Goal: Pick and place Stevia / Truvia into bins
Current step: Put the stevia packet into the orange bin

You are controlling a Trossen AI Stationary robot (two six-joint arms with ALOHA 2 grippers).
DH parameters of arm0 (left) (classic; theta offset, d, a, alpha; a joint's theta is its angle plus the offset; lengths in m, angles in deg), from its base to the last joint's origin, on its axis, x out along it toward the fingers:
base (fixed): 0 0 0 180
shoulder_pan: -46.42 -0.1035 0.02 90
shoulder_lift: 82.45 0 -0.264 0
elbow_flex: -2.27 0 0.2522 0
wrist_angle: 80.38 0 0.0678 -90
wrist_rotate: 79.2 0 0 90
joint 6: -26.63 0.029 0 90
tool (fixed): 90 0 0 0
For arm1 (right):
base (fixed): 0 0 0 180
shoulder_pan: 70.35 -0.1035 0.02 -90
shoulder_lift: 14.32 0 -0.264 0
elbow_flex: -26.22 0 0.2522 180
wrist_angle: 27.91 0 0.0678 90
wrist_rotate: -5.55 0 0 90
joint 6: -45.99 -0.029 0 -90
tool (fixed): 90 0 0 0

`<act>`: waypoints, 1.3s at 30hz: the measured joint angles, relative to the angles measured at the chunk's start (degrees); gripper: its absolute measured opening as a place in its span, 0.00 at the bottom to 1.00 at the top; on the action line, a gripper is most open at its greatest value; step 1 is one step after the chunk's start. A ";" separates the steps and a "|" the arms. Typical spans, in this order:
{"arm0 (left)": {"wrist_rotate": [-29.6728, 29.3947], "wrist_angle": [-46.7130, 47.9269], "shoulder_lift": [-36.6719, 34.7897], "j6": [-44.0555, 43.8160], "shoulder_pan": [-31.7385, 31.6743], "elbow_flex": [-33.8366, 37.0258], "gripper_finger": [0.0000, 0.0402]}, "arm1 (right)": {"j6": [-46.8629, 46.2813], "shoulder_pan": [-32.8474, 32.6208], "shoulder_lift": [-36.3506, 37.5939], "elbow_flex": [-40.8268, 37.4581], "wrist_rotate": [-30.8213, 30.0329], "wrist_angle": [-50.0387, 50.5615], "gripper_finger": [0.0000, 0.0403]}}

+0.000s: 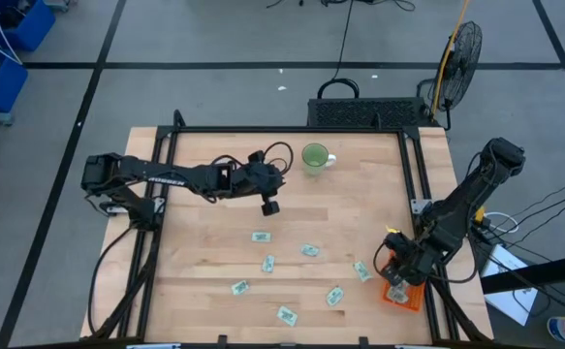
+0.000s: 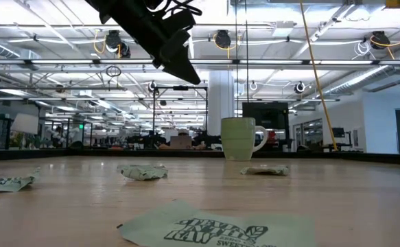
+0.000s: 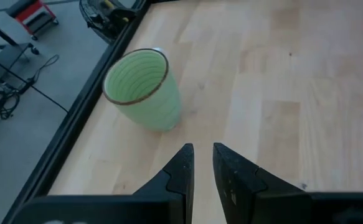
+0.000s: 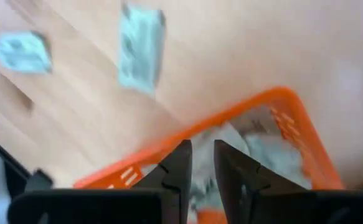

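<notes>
From the high view you look straight down on the whole table [image 1: 292, 242] (floor shows all round it). The low view sits at table-top level, facing across it into the room. Both share the green mug [image 1: 314, 156] and scattered sachets [image 1: 261, 236]. Your left wrist camera looks down close at that same mug; the right wrist camera hangs close over the orange tray [image 4: 293, 118].

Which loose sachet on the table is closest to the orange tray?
The sachet just left of the orange tray, nearest the right claw. The other sachets lie farther left, toward the table's middle and front edge.
</notes>
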 joint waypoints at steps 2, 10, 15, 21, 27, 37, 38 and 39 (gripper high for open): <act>0.02 -0.06 0.00 0.00 -0.16 0.00 0.17 | 2.73 0.00 0.00 0.00 -4.84 -0.11 0.16; 0.26 -0.10 0.00 -1.10 -0.40 0.00 0.17 | 12.09 0.04 0.00 0.00 -14.98 -6.10 0.16; 2.24 -0.08 0.00 -3.23 -0.35 0.00 0.17 | 18.86 0.11 0.00 0.00 -15.28 -12.95 0.16; 2.62 -0.04 0.00 -4.61 -0.29 0.00 0.17 | 29.97 3.24 -1.18 0.00 -24.13 -14.32 0.16; 2.61 0.87 0.00 -7.62 0.04 0.00 0.17 | 35.99 11.10 -4.01 0.00 -15.57 -14.41 0.17; 2.62 3.48 0.00 -10.12 2.86 0.00 0.17 | 49.06 24.00 -12.68 0.00 5.76 -14.61 0.29; 2.62 3.48 0.00 -10.12 3.17 0.00 0.17 | 50.29 24.82 -13.56 0.00 6.57 -14.79 0.30; 2.62 3.48 0.00 -10.12 3.44 0.00 0.17 | 51.39 25.61 -14.35 0.00 7.53 -14.94 0.31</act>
